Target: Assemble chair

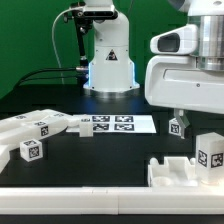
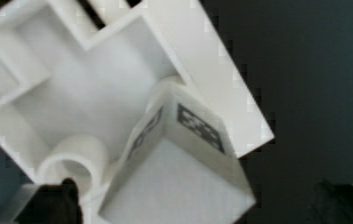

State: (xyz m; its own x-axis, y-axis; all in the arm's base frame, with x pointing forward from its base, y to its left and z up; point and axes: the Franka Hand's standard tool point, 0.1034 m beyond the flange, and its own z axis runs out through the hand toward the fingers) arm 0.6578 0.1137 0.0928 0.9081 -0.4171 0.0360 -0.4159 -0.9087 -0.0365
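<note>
My gripper hangs over the table at the exterior view's right, jaws astride a small white chair block with a tag. In the wrist view this tagged block stands tilted between my dark fingertips, which sit wide apart, with a dark gap between the block and the other fingertip. Behind it lies a white stepped chair panel with a round peg. The panel shows at the front right of the exterior view, with a tagged upright block on it.
More white tagged chair pieces lie at the exterior view's left, one nearer the front. The marker board lies mid-table. The robot base stands behind it. A white ledge runs along the front.
</note>
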